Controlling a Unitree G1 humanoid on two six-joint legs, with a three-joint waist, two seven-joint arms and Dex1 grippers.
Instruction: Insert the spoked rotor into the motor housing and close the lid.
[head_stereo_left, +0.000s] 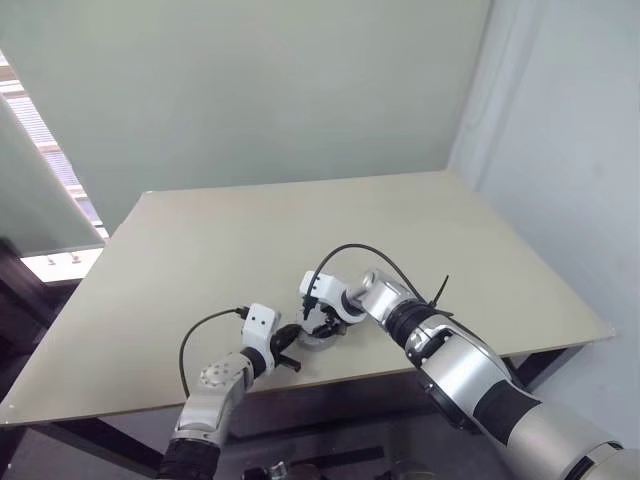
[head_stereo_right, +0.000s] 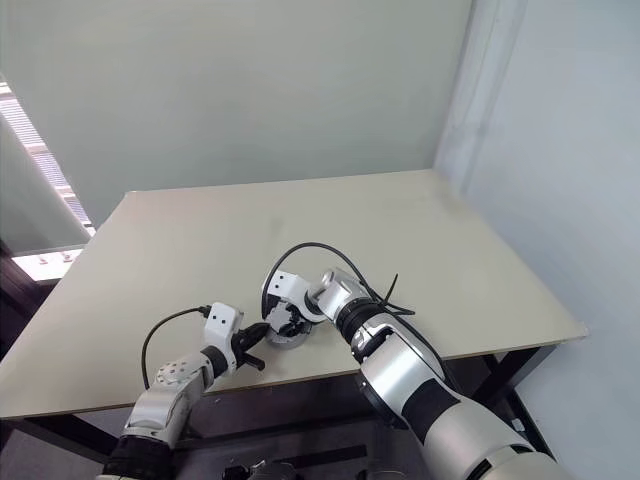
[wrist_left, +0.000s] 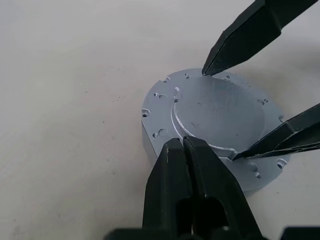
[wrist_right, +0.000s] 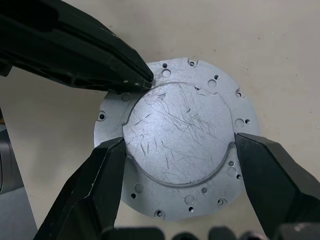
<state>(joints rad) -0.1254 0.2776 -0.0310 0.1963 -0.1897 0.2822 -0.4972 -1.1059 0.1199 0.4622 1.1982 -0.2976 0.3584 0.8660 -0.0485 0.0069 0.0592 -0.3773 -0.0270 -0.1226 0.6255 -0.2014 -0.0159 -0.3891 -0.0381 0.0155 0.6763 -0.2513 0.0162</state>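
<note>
Right gripper: fingers spread wide, one either side of the raised disc of the lid, at or against its rim. Left gripper: fingers pressed together, holding nothing, tips at the disc's edge. The lid lies flat on the motor housing, lower centre of the left eye view, near the front edge of the table. No spoked rotor is visible — presumably inside. Step in hand: lid closing, probably final seating. Next move calls for even downward pressure — no tilt.
</note>
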